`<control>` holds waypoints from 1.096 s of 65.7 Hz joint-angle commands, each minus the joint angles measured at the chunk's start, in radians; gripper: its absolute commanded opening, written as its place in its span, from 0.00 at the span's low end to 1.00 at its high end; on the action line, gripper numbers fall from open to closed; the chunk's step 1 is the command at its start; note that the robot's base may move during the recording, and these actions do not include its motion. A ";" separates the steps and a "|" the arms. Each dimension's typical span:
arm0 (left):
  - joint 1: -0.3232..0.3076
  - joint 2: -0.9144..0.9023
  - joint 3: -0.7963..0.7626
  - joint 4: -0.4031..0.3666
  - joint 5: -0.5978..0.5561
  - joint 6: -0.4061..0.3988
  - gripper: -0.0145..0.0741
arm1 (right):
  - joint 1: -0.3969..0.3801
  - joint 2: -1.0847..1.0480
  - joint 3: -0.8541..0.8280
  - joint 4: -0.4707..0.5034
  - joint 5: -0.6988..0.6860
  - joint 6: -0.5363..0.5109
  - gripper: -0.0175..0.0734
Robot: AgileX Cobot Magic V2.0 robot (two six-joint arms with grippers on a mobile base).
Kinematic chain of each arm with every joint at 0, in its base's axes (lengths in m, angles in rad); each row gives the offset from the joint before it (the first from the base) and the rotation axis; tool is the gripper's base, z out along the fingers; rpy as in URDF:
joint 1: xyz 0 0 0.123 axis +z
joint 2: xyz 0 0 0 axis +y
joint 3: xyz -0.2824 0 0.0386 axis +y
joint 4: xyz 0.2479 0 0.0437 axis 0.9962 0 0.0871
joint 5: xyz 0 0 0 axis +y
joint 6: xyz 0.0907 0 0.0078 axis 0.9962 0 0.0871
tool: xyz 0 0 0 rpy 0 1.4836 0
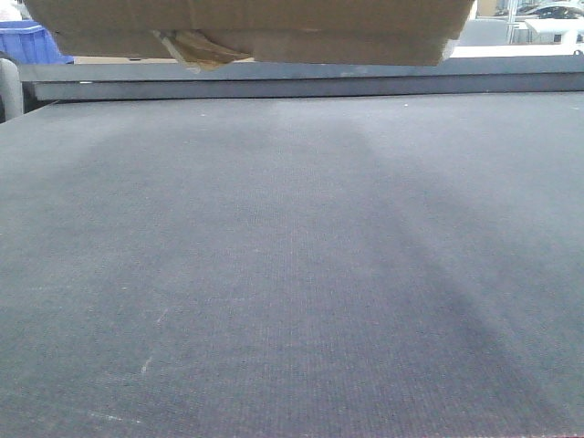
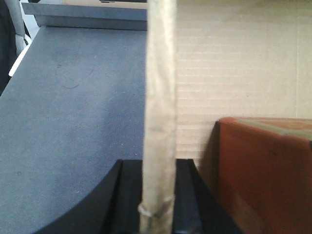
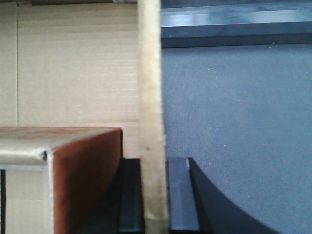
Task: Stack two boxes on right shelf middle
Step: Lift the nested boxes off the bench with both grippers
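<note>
- Front view: the flat cardboard box (image 1: 274, 27) filled the upper edge of the frame, cut off by the top border, with only its lower face and front side visible.
- A yellowish tape scrap (image 1: 196, 47) hung crumpled from the box's lower edge, left of centre.
- Below the box, the grey surface (image 1: 292, 274) covered most of the frame. The box stood clear of the part of it nearest the camera.
- A grey ledge (image 1: 365, 80) ran across the frame just under the box, and a blue bin (image 1: 27, 41) sat in the upper left corner behind it.
- Left wrist view: the left gripper (image 2: 158, 165) appeared at the bottom centre, its jaws narrow and pressed against either side of a thin upright cardboard wall (image 2: 158, 97) that rose to the top of the frame. One black finger (image 2: 122, 204) showed to the left of this wall.
- To the right of the wall lay a broad corrugated cardboard face. In the lower right corner a reddish-brown box (image 2: 263, 180) stood against that face.
- Right wrist view: the right gripper (image 3: 151, 161) sat at the bottom centre, its jaws likewise narrow and clamped on an upright cardboard panel (image 3: 150, 73).
- The same reddish-brown box occupied the lower left of this view, its upper edge pale. The corrugated face lay behind it, and the grey surface lay to the right of the panel.
</note>
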 commanded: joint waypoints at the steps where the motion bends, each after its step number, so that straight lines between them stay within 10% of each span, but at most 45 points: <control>1: 0.003 -0.019 -0.013 0.057 0.006 -0.007 0.04 | -0.006 -0.019 -0.017 -0.062 -0.024 0.009 0.02; 72: 0.003 -0.013 -0.013 0.068 -0.010 -0.006 0.04 | -0.006 -0.019 -0.017 -0.062 -0.032 0.009 0.02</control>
